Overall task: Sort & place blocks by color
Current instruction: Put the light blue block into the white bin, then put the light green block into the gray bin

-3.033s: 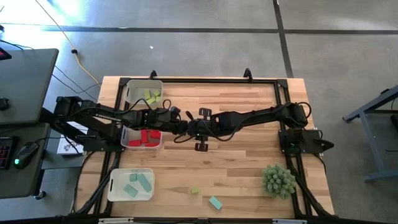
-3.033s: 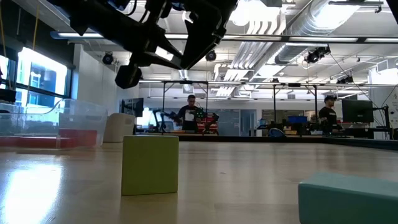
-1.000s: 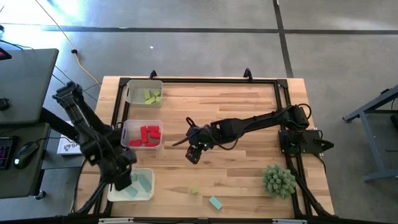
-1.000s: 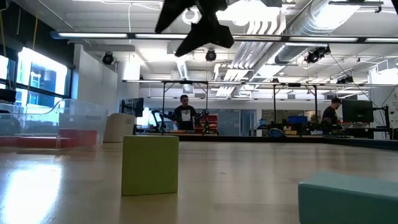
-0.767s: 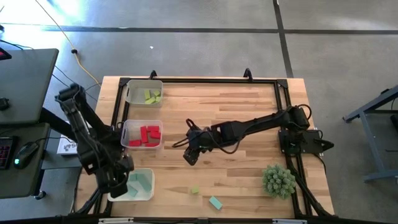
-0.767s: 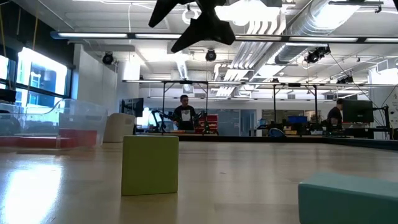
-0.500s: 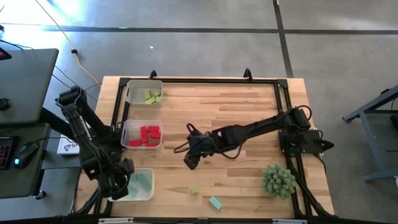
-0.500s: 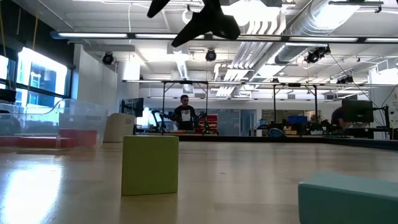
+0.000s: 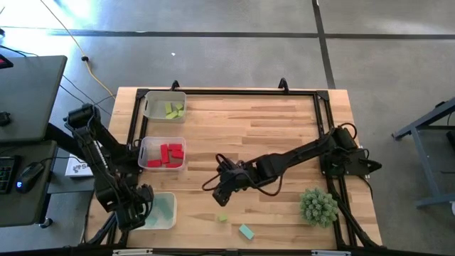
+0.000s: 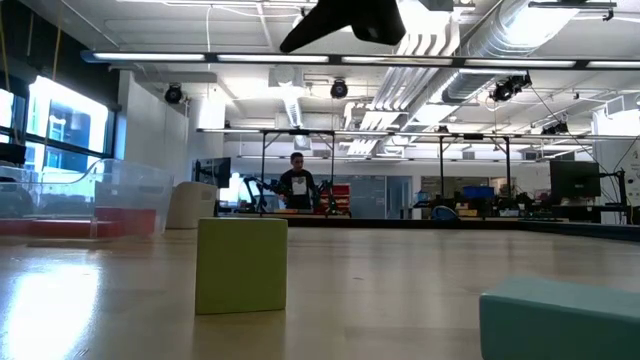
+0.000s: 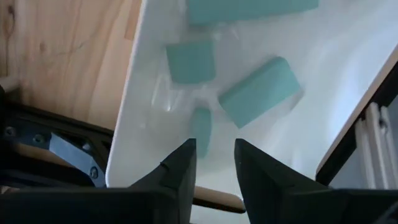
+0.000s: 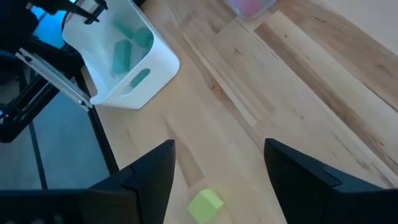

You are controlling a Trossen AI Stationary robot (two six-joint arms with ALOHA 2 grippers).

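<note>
A yellow-green block [image 9: 222,217] and a teal block [image 9: 246,231] lie on the table near its front edge; both also show in the low view, the yellow-green block [image 10: 241,265] and the teal block [image 10: 560,315]. My right gripper [image 12: 217,180] hangs open above the table, just on the far side of the yellow-green block [image 12: 205,205], and touches nothing. My left gripper [image 11: 216,165] points down over the near-left bin [image 9: 165,213], its fingers a little apart with nothing between them. Several teal blocks [image 11: 259,91] lie on that bin's floor, a small one [image 11: 201,130] just beyond the fingertips.
A bin with red blocks [image 9: 163,154] stands at mid left and one with yellow-green blocks [image 9: 166,108] at far left. A spiky green plant ball [image 9: 318,206] sits near the right front corner. A black frame [image 9: 323,107] edges the table.
My left gripper has sunk and gone toward the table's near-left corner, over the bin of teal blocks. My right gripper has gone toward the near edge, closer to the yellow-green block, its fingers now wider apart. The blocks on the table have not moved.
</note>
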